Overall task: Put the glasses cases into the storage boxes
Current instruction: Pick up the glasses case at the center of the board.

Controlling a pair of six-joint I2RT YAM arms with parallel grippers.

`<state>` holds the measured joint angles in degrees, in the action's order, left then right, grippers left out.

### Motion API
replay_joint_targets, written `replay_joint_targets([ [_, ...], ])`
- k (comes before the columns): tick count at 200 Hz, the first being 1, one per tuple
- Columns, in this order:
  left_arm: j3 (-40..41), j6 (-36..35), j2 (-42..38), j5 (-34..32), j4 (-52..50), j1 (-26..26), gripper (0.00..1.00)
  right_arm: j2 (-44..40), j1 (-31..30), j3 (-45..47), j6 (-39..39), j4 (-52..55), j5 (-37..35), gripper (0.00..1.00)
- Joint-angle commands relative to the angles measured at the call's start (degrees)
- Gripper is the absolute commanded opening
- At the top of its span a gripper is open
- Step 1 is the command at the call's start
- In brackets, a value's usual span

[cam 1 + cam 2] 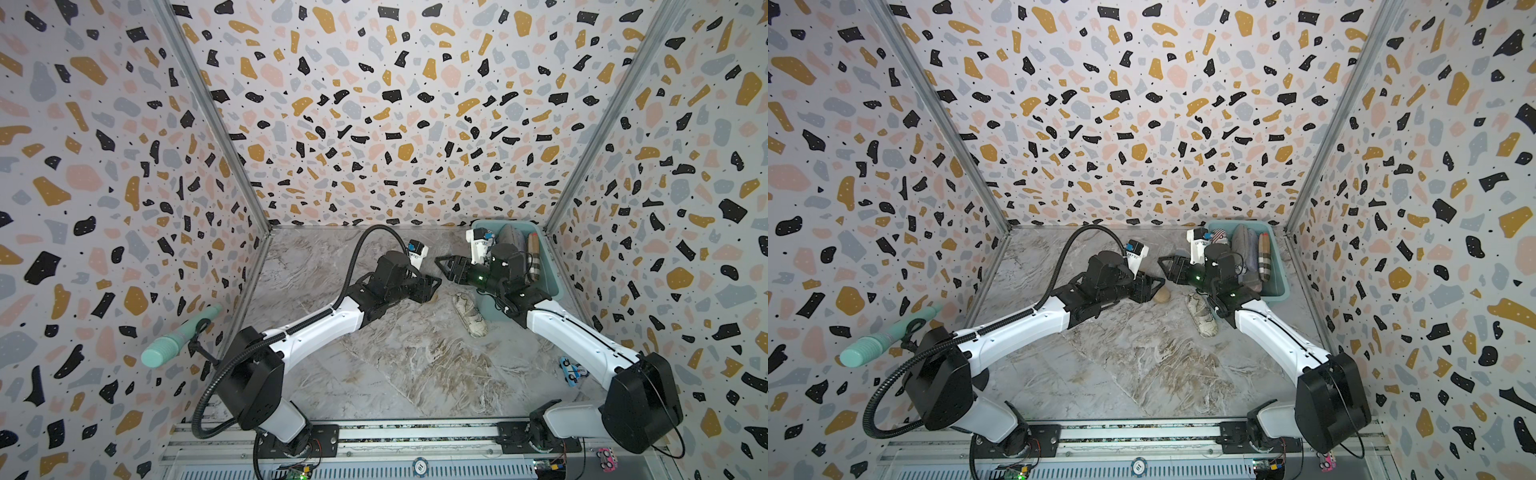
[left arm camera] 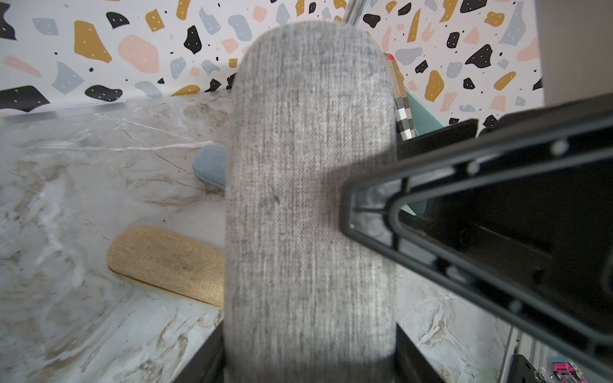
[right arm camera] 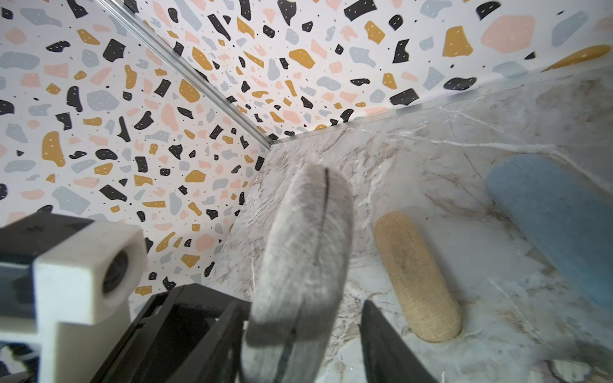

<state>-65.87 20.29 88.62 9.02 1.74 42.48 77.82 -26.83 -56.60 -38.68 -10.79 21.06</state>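
Your left gripper (image 1: 432, 286) clamps the grey case (image 2: 308, 182); your right gripper (image 1: 446, 266) straddles it, jaws ajar, at the teal tub's (image 1: 555, 284) nine o'clock.

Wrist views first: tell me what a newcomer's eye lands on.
The grey glasses case fills the left wrist view, clamped in the left gripper, the right gripper beside it. Next comes the teal tub holding cases in the far right corner, then the loud terrazzo walls all round.

Light: bright, even, diffuse, from above | Shadows: soft and faint on table (image 1: 415, 365) | Both top views: sharp, wide-angle bowing at edges | Wrist views: grey case (image 2: 308, 199) close, out of focus, partly shadowed; background sharper.
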Motion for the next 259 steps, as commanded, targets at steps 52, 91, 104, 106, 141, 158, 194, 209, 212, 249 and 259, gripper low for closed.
replay_joint_targets([
  [52,-0.62,-0.06,-0.39,2.43,3.49,0.48,0.57,0.67,-0.7,-2.56,0.79,-1.6,1.02,0.39],
  [91,-0.76,-0.33,-0.11,2.28,3.17,0.47,0.69,0.56,-0.74,-2.49,1.63,-1.83,0.87,0.3],
  [104,-0.84,-0.39,-0.04,2.37,3.03,0.5,0.74,0.28,-0.85,-2.46,2.06,-1.7,0.12,0.29],
  [106,-0.91,-0.44,-0.1,2.36,3.01,0.5,0.75,0.19,-0.83,-2.51,2.1,-1.74,-0.05,0.29],
  [141,-0.39,-1.39,-1.27,1.96,3.37,0.43,0.99,-1.15,-0.53,-3.28,4.42,-0.97,-4.43,0.29],
  [158,0.53,-1.91,-2.62,1.69,4.37,0.45,1.0,-1.11,0.46,-4.73,5.73,-0.16,-5.72,0.29],
  [194,1.98,-3.16,-5.33,1.43,6.25,0.5,0.99,-0.62,5.01,-7.89,8.44,1.1,-7.78,0.28],
  [209,3.1,-2.86,-6.58,-1.09,7.43,0.45,0.99,-1.13,7.17,-8.9,9.94,2.31,-8.97,0.28],
  [212,3.31,-2.69,-6.78,-2.04,7.48,0.49,0.99,-1.41,7.61,-9.01,10.31,2.53,-9.35,0.28],
  [249,5.4,-0.14,-9.15,-13.5,8.38,0.33,1.0,-6.01,14.3,-7.93,15.19,6.37,-15.63,0.28],
  [259,6.03,0.23,-9.65,-14.43,9.04,0.13,0.99,-7.58,16.36,-6.83,16.1,6.91,-17.04,0.28],
])
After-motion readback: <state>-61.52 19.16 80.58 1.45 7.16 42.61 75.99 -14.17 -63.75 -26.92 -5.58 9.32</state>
